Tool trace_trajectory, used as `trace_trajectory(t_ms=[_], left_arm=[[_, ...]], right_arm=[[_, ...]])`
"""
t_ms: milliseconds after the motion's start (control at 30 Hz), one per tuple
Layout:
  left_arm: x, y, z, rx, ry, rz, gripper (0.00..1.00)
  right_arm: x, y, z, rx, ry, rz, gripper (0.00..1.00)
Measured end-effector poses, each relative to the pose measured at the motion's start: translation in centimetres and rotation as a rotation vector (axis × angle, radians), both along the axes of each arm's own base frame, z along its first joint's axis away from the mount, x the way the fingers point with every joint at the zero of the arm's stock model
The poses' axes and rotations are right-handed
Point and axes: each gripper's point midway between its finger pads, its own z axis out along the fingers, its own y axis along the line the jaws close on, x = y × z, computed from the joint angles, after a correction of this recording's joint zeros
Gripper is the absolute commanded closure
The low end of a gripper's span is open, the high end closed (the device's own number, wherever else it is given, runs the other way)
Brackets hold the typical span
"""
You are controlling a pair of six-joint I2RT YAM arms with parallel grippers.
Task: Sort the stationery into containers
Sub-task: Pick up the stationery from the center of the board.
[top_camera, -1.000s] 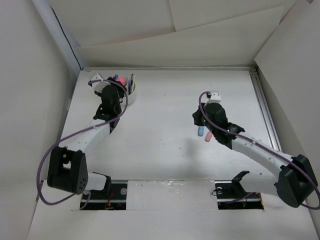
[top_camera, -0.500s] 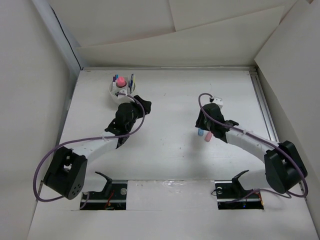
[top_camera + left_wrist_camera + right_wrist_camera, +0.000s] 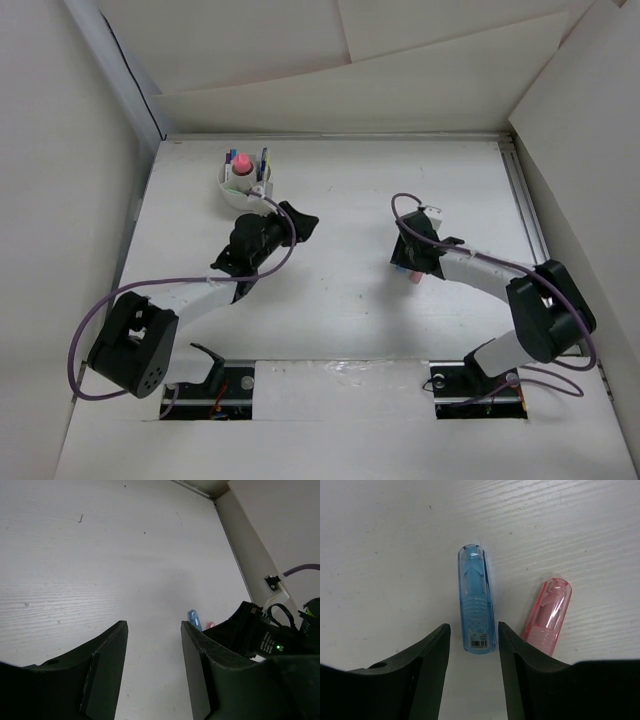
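Right end effector (image 3: 472,627): fingers apart, nothing held. They straddle the near end of the blue stick (image 3: 476,600), which lies flat on the counter (image 3: 380,540) at the centre of the right wrist view. I cannot tell how far above the counter the fingers stand. The pink stick (image 3: 549,615) lies just beside it at centre right, tilted, and is apart from the blue one but close to my right-hand finger. First hazard: when I descend and close, that finger may catch the pink stick and push it away or pinch both together. Second hazard: my fingers cover only the end of the blue stick, and its casing looks smooth and rounded, so it may swing or slip out when lifted. Left end effector (image 3: 154,625): fingers apart and empty, at mid frame in the top view. The white cup (image 3: 243,190) stands at the upper left of that view, well apart from both sticks and already holding the pink-capped glue stick (image 3: 243,170) and pens. Third hazard: the carry to the cup passes the left arm, so contact is possible.
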Motion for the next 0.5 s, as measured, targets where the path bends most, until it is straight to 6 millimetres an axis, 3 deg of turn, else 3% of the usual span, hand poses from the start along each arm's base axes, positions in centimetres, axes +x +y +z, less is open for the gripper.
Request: trace_trajectory(t_ms=[367, 500], left_arm=[[-1.8, -1.3, 1.0, -0.053, -0.032, -0.112, 0.57], [-2.4, -1.1, 2.5, -0.073, -0.070, -0.120, 0.57]], right_arm=[[0.4, -0.1, -0.5, -0.027, 0.066, -0.054, 0.53], [0.3, 0.0, -0.8, -0.036, 0.089, -0.057, 0.56]])
